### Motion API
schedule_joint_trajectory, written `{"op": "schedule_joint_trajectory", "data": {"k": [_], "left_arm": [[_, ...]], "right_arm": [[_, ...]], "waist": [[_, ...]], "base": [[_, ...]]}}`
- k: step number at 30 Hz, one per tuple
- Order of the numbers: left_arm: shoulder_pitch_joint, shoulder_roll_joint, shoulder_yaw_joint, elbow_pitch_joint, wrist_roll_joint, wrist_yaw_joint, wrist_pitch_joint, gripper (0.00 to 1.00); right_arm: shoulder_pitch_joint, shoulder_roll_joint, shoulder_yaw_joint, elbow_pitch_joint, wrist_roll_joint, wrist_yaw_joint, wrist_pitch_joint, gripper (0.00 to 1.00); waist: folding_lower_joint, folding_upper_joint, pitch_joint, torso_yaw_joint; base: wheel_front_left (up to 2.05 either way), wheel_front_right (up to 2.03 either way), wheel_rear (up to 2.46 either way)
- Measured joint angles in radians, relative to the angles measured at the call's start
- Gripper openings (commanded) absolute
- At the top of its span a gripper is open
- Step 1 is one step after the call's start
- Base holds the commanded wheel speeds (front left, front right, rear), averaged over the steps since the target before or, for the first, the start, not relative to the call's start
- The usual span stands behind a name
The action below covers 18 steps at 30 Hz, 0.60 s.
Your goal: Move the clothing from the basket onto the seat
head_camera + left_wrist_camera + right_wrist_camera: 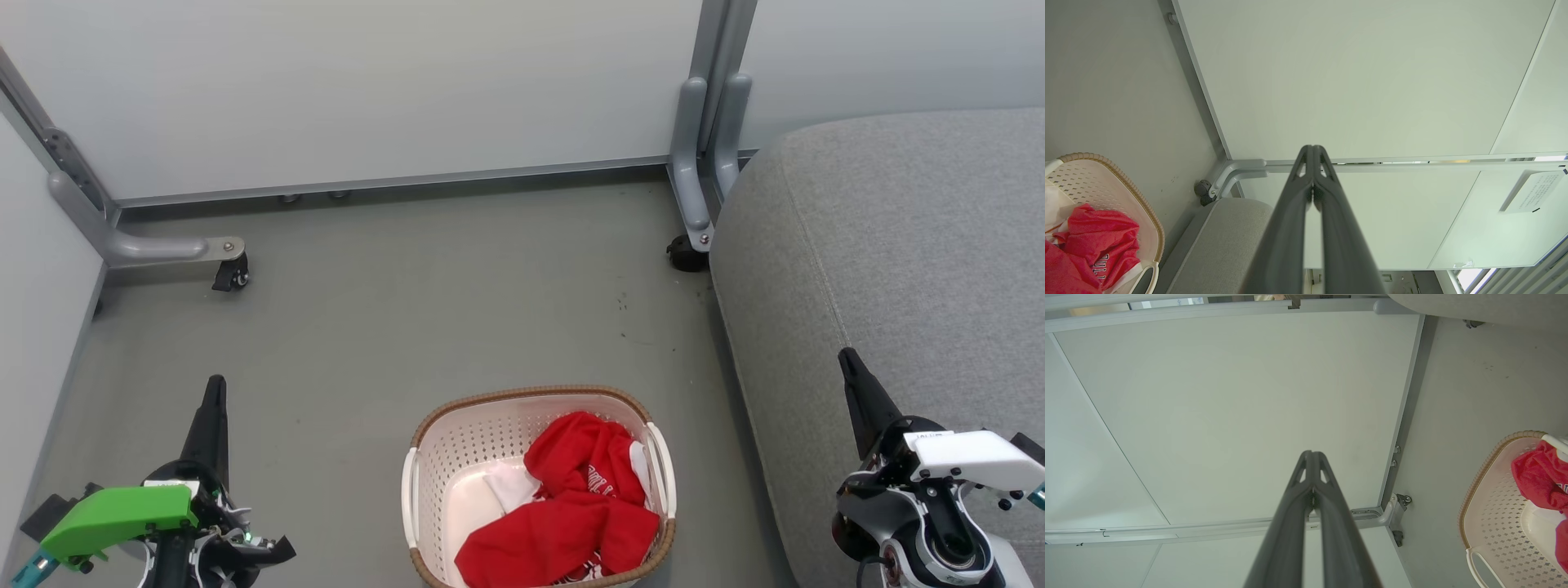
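Down at the lower left of my head view, my left gripper point(215, 390) has its two dark fingers pressed together on nothing, pointing out over bare floor point(408, 310). At the lower right, my right gripper point(849, 366) is the same: fingers together, empty, its tip over the front edge of the seat point(914, 245). Both wrist views show the fingers meeting at the tips, with pale wall panels beyond.

Between the two grippers, close to my body, the basket point(469, 445) sits on the floor, near the seat's front edge but not touching it. The clothing point(584, 506) lies bunched inside, red with some white showing, heaped toward the side nearer the seat. None of it is on the seat.

I judge that the first reach has not yet begun. The next move calls for one gripper to open, swing in over the basket and come down on the top of the heap, pinching a fold rather than the perforated wall. My right gripper looks handier, being on the seat's side. The cloth is limp and the pieces may be tangled, so one could drag another or catch on the rim.

Behind stand the grey partition panels point(367, 90) on metal legs with castors: one castor point(688, 255) by the seat's far corner, another point(231, 276) far left. Both are well apart from the basket, and nothing lies between basket and seat.
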State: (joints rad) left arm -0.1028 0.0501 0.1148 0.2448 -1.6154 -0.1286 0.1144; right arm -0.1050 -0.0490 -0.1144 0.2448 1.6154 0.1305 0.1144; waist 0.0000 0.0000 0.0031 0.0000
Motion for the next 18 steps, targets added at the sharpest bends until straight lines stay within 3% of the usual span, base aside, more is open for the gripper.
{"op": "schedule_joint_trajectory", "data": {"k": [18], "left_arm": [[0.0,0.0,0.0,0.0,0.0,0.0,0.0,0.0]], "right_arm": [[0.0,0.0,0.0,0.0,0.0,0.0,0.0,0.0]], "waist": [[0.0,0.0,0.0,0.0]], "base": [[0.0,0.0,0.0]]}}
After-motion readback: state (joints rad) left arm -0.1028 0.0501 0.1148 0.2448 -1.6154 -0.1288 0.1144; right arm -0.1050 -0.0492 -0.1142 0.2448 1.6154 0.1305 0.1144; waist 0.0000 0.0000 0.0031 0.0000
